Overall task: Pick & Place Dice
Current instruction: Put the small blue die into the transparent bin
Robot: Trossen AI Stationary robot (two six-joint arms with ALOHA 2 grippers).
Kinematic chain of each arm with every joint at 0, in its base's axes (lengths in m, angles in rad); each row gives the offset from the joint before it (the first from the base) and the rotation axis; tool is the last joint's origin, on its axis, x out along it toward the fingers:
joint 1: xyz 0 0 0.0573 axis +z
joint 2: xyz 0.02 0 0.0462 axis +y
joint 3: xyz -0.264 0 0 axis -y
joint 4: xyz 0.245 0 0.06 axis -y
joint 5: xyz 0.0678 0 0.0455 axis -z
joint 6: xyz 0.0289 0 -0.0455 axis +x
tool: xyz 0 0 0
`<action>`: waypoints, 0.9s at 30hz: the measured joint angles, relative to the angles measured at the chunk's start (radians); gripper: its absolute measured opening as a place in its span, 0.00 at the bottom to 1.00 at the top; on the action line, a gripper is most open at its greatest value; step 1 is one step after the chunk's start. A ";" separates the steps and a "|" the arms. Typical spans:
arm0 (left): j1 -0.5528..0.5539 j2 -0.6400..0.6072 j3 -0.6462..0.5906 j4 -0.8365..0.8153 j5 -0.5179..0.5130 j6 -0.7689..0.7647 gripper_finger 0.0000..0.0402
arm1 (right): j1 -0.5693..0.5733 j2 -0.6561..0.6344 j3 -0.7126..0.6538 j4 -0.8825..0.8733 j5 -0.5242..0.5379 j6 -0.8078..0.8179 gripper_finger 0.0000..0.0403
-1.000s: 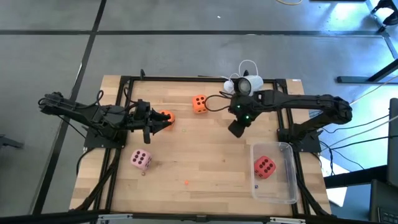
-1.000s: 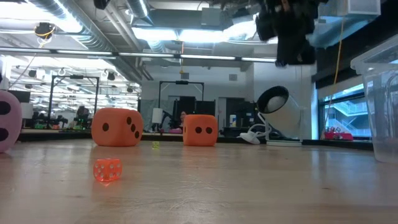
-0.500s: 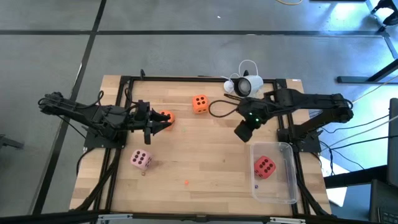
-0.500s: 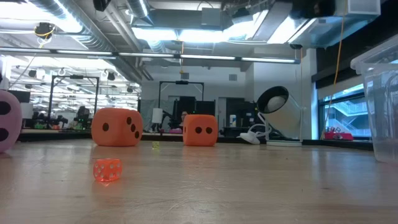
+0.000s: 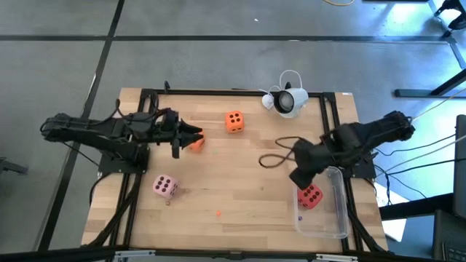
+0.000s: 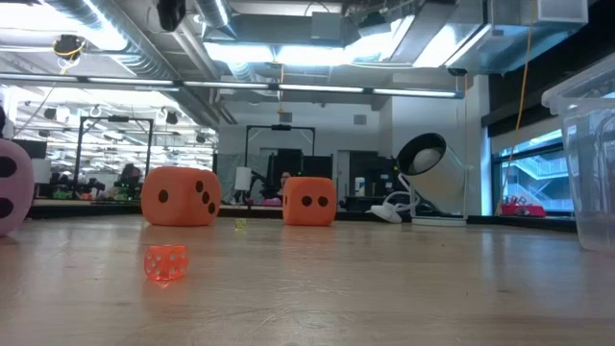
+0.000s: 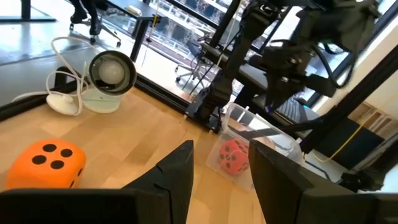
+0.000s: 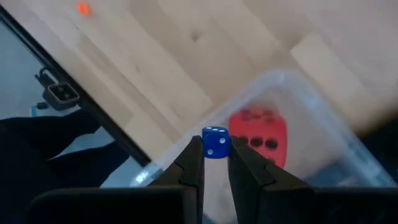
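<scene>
Overhead, the right gripper (image 5: 297, 179) hangs at the far left corner of a clear plastic bin (image 5: 339, 211), its fingers (image 8: 191, 163) pinching a tiny hard blue die (image 8: 216, 143) with white pips. A soft red die (image 5: 311, 195) sits in the bin. The left gripper (image 5: 198, 138) is over the wooden surface (image 5: 240, 182), fingers (image 7: 179, 169) spread, at one rounded orange die (image 5: 196, 142). A second orange die (image 5: 234, 121) sits nearby; the pale pink die (image 5: 164, 187) is well apart. A small translucent orange die (image 6: 165, 262) lies on the planks.
</scene>
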 joint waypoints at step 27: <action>0.173 0.000 0.000 0.018 0.271 -0.019 0.37 | 0.480 0.058 -0.198 0.171 0.112 0.752 0.12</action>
